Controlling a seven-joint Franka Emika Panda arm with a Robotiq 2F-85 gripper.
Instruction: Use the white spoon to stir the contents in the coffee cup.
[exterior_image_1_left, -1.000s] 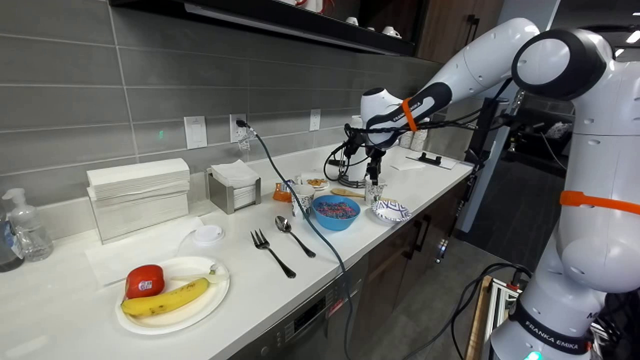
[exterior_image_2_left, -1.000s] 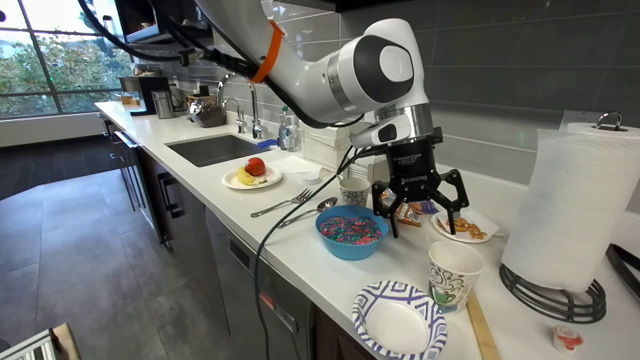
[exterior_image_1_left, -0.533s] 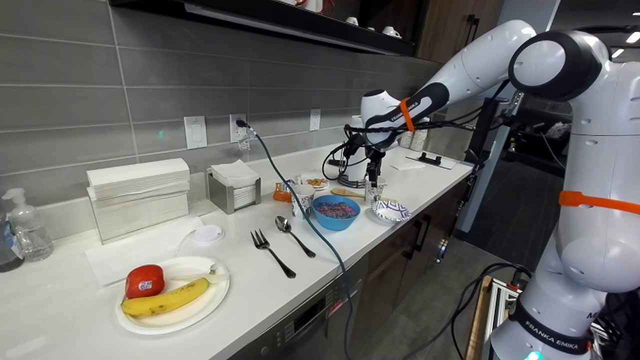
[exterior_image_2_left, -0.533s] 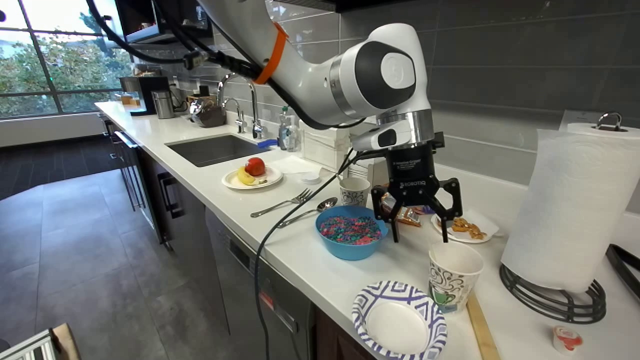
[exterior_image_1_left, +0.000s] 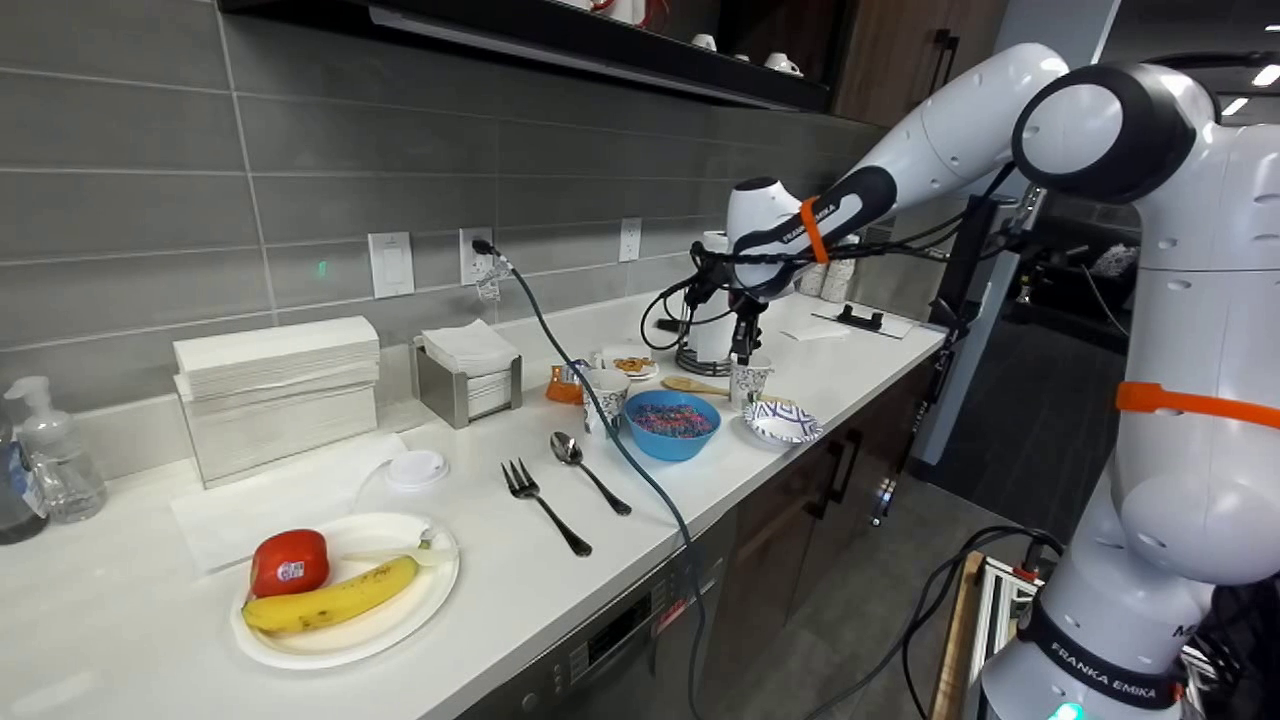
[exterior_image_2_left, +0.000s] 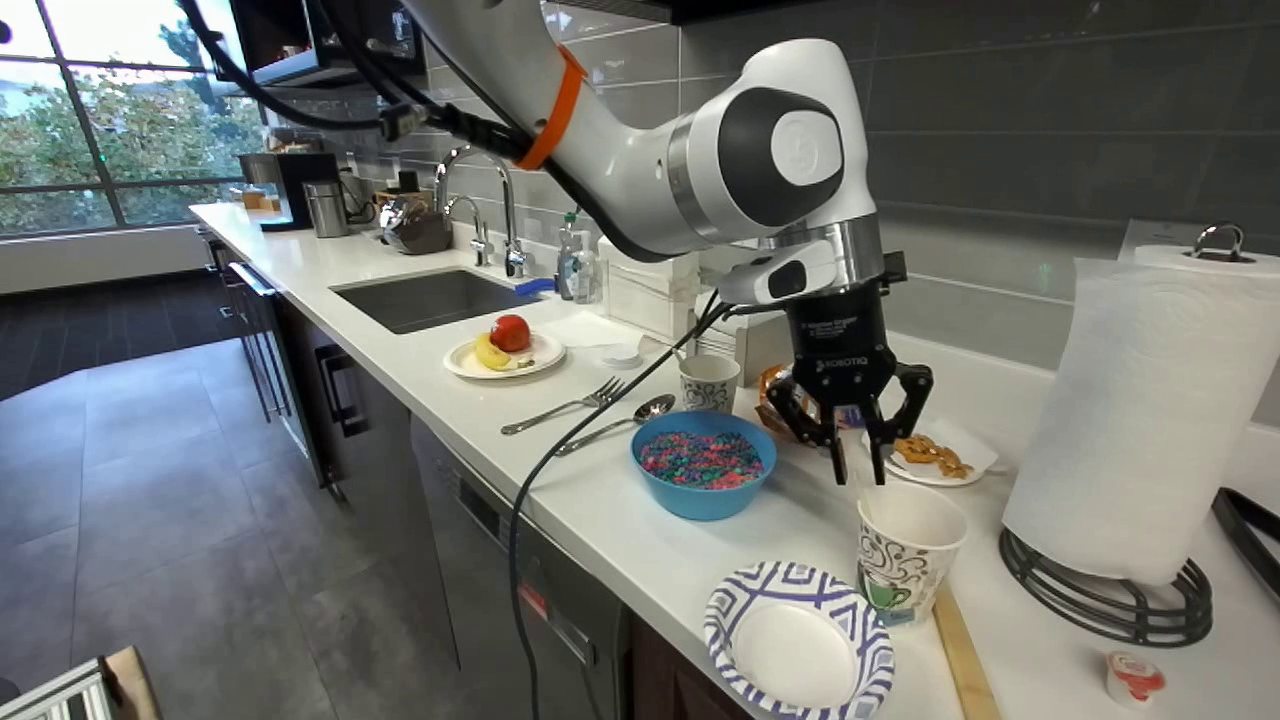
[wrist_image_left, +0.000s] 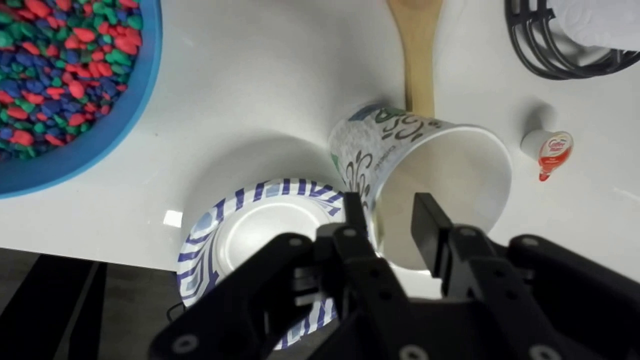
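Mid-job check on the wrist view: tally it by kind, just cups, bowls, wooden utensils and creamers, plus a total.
Cup: 1
Bowls: 2 (blue bowl, patterned bowl)
Wooden utensil: 1
Creamer: 1
Total: 5

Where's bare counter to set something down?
Bare: counter between the blue bowl and the cup below the gripper; also between the fruit plate and fork. Crowded: around that cup, with the patterned bowl and wooden utensil close by.

The black two-fingered Robotiq gripper (exterior_image_2_left: 859, 478) has drawn its dark fingers (wrist_image_left: 430, 232) in from a wide spread to a narrow gap, and the white, orange-banded robot arm (exterior_image_2_left: 640, 183) has shifted slightly, in an exterior view, toward the white paper-towel roll (exterior_image_2_left: 1140, 420).
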